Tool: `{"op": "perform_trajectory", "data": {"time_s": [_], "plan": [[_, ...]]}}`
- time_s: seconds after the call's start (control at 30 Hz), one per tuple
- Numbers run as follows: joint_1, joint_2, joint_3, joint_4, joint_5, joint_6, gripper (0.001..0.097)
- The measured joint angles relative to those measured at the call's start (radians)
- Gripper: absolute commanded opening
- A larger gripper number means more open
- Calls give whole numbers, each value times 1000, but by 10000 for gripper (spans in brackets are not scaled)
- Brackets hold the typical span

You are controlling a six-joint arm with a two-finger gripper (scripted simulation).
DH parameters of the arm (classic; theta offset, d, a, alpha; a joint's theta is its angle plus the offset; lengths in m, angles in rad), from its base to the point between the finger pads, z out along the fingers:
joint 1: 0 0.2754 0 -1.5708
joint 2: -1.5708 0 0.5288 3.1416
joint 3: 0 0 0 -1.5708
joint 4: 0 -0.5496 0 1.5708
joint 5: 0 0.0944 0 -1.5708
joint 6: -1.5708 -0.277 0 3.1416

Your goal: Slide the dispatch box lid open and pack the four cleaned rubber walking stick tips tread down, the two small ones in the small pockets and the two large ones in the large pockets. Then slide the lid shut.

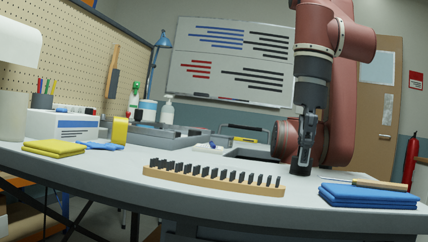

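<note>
My gripper [302, 163] stands straight down over a black rubber stick tip [300, 169] that sits on the bench right of the wooden rack, its open fingers reaching down around the tip's top. The tip rests on the table surface. The grey dispatch box [163, 135] lies far off to the left near the pegboard, with a yellow block [119, 130] standing at its near left corner and a dark tip [194, 132] visible at its right end. The box's pockets are hidden from this side.
A long wooden rack with a row of black pegs [214, 178] lies across the bench front. Folded blue cloths [368, 195] with a wooden-handled tool [379, 184] on top sit right of the gripper. Yellow cloths [53, 147] and blue gloves [100, 145] lie left.
</note>
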Motion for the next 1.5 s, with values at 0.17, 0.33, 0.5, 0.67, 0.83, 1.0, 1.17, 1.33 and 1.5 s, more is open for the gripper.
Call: {"op": "perform_trajectory", "data": {"time_s": [0.17,0.33,0.5,0.67,0.83,1.0,1.17,1.33,1.5], "plan": [[0,0,0,0,0,0,680],[0,0,0,0,0,0,680],[0,0,0,0,0,0,585],[0,0,1,0,0,0,485],[0,0,1,0,0,0,385],[0,0,1,0,0,0,285],[0,0,1,0,0,0,185],[0,0,1,0,0,0,85],[0,0,1,0,0,0,80]]}}
